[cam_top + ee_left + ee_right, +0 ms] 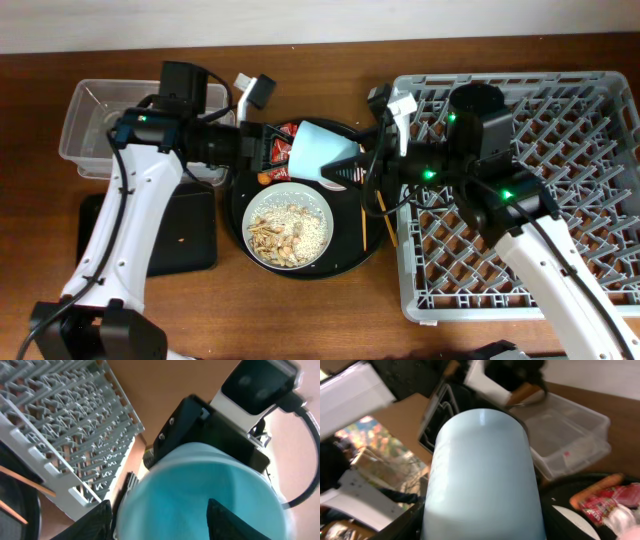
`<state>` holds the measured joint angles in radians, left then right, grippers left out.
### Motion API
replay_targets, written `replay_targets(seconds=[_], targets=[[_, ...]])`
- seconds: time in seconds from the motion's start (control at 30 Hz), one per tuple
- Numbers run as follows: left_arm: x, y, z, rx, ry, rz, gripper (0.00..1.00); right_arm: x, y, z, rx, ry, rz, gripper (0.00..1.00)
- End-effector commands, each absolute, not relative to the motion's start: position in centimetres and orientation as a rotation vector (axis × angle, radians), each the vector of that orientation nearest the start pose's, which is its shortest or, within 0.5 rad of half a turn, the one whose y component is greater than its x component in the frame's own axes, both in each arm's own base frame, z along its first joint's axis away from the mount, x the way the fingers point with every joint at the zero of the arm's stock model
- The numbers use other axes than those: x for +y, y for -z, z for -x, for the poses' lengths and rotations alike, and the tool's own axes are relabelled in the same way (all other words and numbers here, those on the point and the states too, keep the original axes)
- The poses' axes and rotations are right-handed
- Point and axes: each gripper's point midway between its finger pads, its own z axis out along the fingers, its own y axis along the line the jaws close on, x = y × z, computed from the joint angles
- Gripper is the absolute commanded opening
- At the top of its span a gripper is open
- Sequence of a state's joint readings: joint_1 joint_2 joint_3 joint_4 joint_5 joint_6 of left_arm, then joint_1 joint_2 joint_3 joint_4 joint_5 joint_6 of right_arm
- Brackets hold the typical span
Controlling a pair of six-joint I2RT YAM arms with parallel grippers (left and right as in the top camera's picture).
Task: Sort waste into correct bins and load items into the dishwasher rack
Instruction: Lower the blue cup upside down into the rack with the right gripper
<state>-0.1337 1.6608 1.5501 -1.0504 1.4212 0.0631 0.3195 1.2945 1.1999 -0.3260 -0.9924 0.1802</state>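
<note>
My right pincer [345, 170]: it is clenched on the light-blue cup [318, 152], which lies on its side between the two arms, in the centre of the overhead frame, above the round black tray [372, 245].
Cup in my wrist view: it fills the middle of the frame [482, 480], closed base toward the camera; my fingers are mostly hidden behind it.
My left pincer [258, 148]: it is right at the other end of the cup; in its own view the cup [200, 495] fills the lower frame. It is opening, letting go of the cup.
Bowl with rice and shells [289, 225]: it is just below the cup, on the round tray.
Chopsticks [372, 215]: on the tray's right side, near the rack edge.
Red wrapper [281, 143]: upper part of the tray, partly hidden.
Dishwasher rack [560, 110]: right half of the frame.
Clear tub [95, 120]: upper left.
Black tray [185, 235]: lower left.
Step, as I judge: the cup goes to the rack. I should hold firmly, lift clear of the bowl, and set the cup mouth down between pegs.
</note>
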Motion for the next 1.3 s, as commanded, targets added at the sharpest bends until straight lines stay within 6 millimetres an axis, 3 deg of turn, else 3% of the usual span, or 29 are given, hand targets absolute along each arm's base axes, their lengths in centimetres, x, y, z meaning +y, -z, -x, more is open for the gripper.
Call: replay_targets(seconds=[0.0, 0.1, 0.27, 0.4, 0.53, 0.77, 0.87, 1.13, 1.17, 1.2, 1.27], targets=[[-20.6, -32.6, -31.0, 2.065, 1.863, -0.596, 0.76, 22.1, -34.3, -30.3, 1.883, -1.049, 0.667, 0.57], [-19.5, -32.2, -31.9, 2.086, 1.814, -0.553, 0.81, 18.1, -34.3, -30.6, 1.956, -0.9, 0.511, 0.57], [-18.3, -31.5, -32.8, 2.121, 1.746, -0.508, 0.81, 8.1, -32.9, -29.9, 2.097, -0.579, 0.133, 0.57], [-18.1, -30.5, -33.2, 2.169, 1.678, -0.497, 0.82, -1.1, -29.9, -27.7, 2.216, -0.289, -0.328, 0.57], [-17.9, -29.9, -33.5, 2.203, 1.628, -0.488, 0.85, -7.5, -25.2, -23.9, 2.336, -0.073, -0.858, 0.56], [-17.9, -29.9, -33.5, 2.204, 1.63, -0.487, 0.86, -10.9, -20.1, -23.6, 2.504, 0.015, -1.084, 0.56], [-17.9, -29.9, -33.4, 2.208, 1.632, -0.483, 0.86, -10.6, -18.0, -23.8, 2.6, -0.014, -1.119, 0.56], [-17.9, -29.9, -33.4, 2.209, 1.633, -0.482, 0.86, -9.9, -13.5, -21.8, 2.873, -0.015, -1.22, 0.57], [-17.9, -29.9, -33.4, 2.209, 1.633, -0.482, 0.86, -9.8, -13.2, -21.8, 2.89, -0.016, -1.226, 0.61], [-17.9, -29.9, -33.4, 2.209, 1.633, -0.482, 0.86, -9.8, -12.8, -21.7, 2.908, -0.023, -1.234, 0.79], [-17.9, -29.9, -33.4, 2.209, 1.633, -0.482, 0.86, -9.6, -12.7, -21.8, 2.915, -0.037, -1.238, 0.87]])
